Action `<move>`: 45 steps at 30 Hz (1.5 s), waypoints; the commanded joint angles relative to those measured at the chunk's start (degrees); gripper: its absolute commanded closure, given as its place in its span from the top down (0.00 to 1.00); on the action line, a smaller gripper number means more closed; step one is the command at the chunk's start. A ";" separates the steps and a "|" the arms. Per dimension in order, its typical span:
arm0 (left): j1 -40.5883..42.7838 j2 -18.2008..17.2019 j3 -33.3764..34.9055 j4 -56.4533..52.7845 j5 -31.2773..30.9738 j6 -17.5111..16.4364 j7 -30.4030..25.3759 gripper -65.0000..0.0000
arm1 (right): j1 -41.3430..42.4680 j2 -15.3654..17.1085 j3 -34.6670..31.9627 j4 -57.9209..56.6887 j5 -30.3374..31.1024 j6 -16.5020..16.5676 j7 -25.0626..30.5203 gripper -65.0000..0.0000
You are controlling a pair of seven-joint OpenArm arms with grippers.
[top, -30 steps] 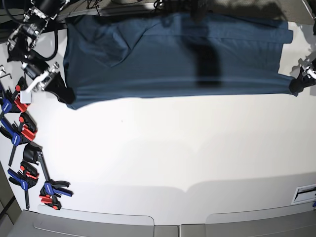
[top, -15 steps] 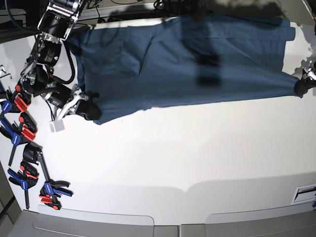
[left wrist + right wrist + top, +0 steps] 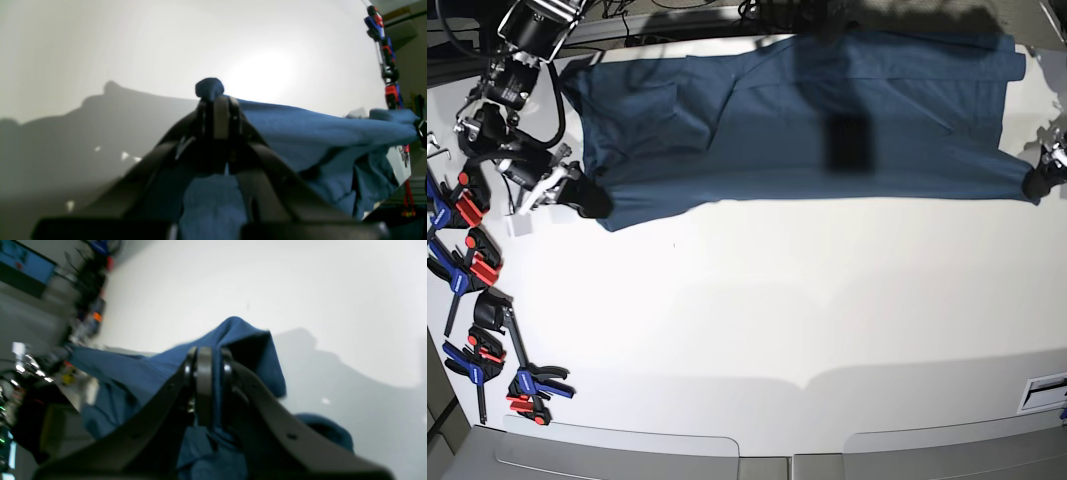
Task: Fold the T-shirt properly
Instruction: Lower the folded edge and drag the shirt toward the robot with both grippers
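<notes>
Nearest me runs the grey front edge of the table (image 3: pixel 767 300), its white top bare and brightly lit across the middle. A white label sits at the near right corner. Down the left edge lies a row of red, blue and black clamps (image 3: pixel 472 270), some overlapping, stretching from the near left corner towards the far left.

Farther back, the T-shirt (image 3: pixel 807 120) lies spread in a wide band across the far half of the table, dark teal and creased, with a dark shadow patch falling on its middle. At its near left corner the right gripper (image 3: pixel 587 198) is clamped tight on a bunched corner of cloth; a small white tag hangs beside it. At the near right corner, by the table's right edge, the left gripper (image 3: pixel 1035 183) is pinched shut on the T-shirt, a nub of fabric poking past its fingertips.

Beyond the far edge, cables and dark equipment crowd the room's background.
</notes>
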 commanded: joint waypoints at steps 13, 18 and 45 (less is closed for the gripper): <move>-4.17 -2.51 -0.63 0.94 -1.57 -0.36 3.43 0.00 | 0.92 1.09 4.11 1.01 7.26 0.32 0.95 0.00; -3.52 -2.73 -0.63 0.94 -7.19 -0.36 11.58 0.00 | -0.42 1.09 4.11 1.03 15.19 0.32 0.95 0.00; 12.96 -4.09 -0.63 0.94 -14.30 -0.36 18.95 0.00 | -15.85 1.09 4.17 1.03 15.47 0.32 0.95 0.00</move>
